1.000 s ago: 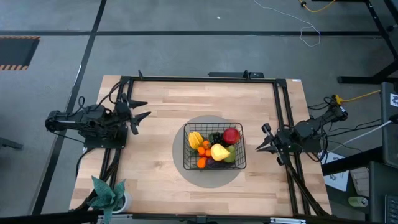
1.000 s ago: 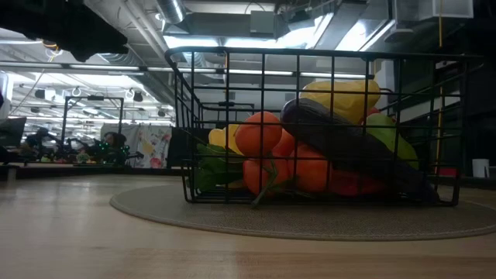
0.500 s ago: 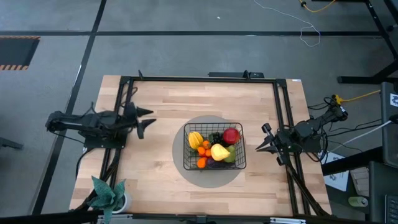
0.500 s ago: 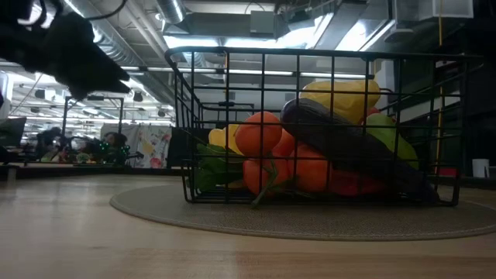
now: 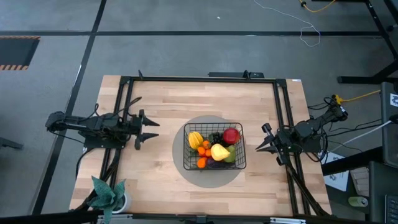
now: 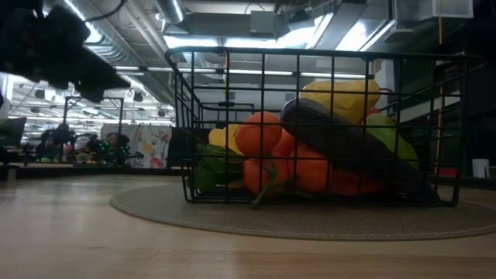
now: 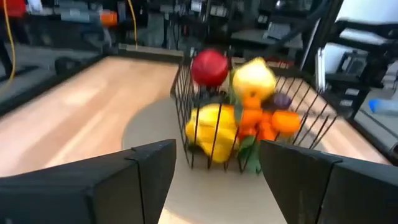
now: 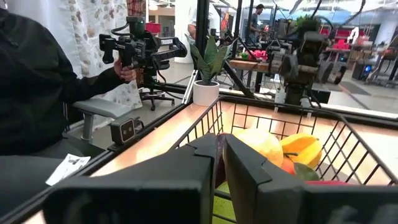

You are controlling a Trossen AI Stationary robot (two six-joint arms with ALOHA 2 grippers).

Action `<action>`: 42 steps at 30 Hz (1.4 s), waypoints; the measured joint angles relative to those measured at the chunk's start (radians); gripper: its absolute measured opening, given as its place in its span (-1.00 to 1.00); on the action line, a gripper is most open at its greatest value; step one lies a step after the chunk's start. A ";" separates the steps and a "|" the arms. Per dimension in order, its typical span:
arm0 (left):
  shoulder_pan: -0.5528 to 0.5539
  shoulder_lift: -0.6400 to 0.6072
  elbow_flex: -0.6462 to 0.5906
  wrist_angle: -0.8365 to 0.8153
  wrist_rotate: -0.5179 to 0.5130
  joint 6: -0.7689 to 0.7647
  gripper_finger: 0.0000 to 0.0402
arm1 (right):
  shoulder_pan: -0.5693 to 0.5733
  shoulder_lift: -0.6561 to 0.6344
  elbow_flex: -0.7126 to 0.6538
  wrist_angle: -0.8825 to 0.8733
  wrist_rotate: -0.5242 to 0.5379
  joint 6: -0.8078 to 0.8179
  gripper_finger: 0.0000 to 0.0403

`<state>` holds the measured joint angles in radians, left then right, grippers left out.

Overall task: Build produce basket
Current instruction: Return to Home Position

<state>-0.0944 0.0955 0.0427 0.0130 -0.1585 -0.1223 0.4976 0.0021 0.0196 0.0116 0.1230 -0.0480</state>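
Noting left gripper (image 5: 151, 130), wide and empty, turning level toward mid-frame after pointing upward, right gripper (image 5: 262, 139) pinched narrow at right, produce (image 5: 219, 151) sitting in basket (image 5: 185, 155) at centre, loading appearing complete.

From my remote station I see a black basket (image 6: 310, 51) of open wire grid. Inside: red apple (image 5: 231, 135), yellow pear (image 5: 219, 152), yellow ridged fruit (image 5: 195, 139), orange oranges (image 5: 201, 162), green fruit (image 5: 232, 155), dark purple eggplant (image 6: 341, 143). The round mat (image 5: 211, 177) is grey; the tabletop (image 5: 168, 102) pale wood with plank stripes. The left end effector (image 5: 152, 129) and right end effector (image 5: 259, 147) are black. The plant (image 5: 106, 191) is green, its pot (image 5: 123, 202) white.
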 joint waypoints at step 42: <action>0.000 0.002 -0.035 0.033 -0.060 -0.078 0.08 | 0.000 0.000 0.001 0.003 0.015 0.123 -0.84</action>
<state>-0.0940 0.0978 0.0082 0.0460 -0.2184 -0.2005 0.4980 0.0025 0.0208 0.0151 0.1383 0.0750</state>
